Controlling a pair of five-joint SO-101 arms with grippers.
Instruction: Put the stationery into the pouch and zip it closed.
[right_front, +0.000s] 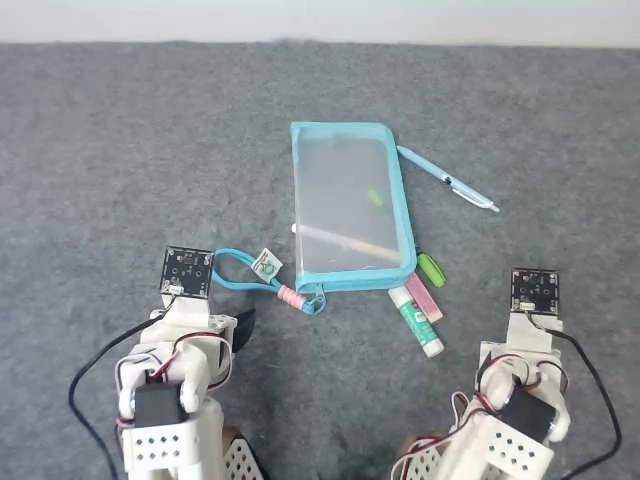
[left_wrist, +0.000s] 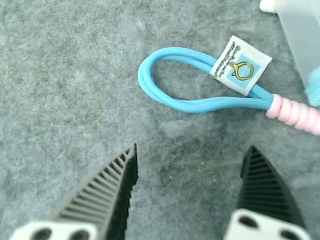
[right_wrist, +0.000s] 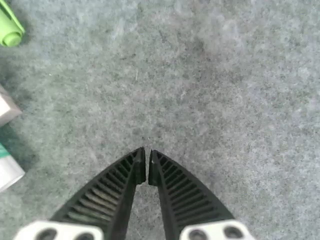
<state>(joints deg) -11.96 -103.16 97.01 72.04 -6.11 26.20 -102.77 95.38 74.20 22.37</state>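
Note:
The translucent pouch (right_front: 345, 205) with a teal border lies flat mid-table, a pencil (right_front: 340, 241) showing through from under it. Its teal strap loop (right_front: 238, 270) (left_wrist: 170, 90), white tag (left_wrist: 241, 65) and pink coil (left_wrist: 295, 112) trail toward the left arm. A light blue pen (right_front: 447, 178) lies beside the pouch's right edge. At its near right corner lie a green highlighter (right_front: 430, 268) (right_wrist: 9, 27), a pink stick (right_front: 423, 297) and a white-green glue stick (right_front: 417, 322) (right_wrist: 7, 170). My left gripper (left_wrist: 192, 155) is open just short of the loop. My right gripper (right_wrist: 146, 155) is shut over bare carpet, right of the glue stick.
Grey carpet covers the whole table (right_front: 120, 150). Open room lies to the left, right and far side of the pouch. Both arm bases and their cables sit at the near edge.

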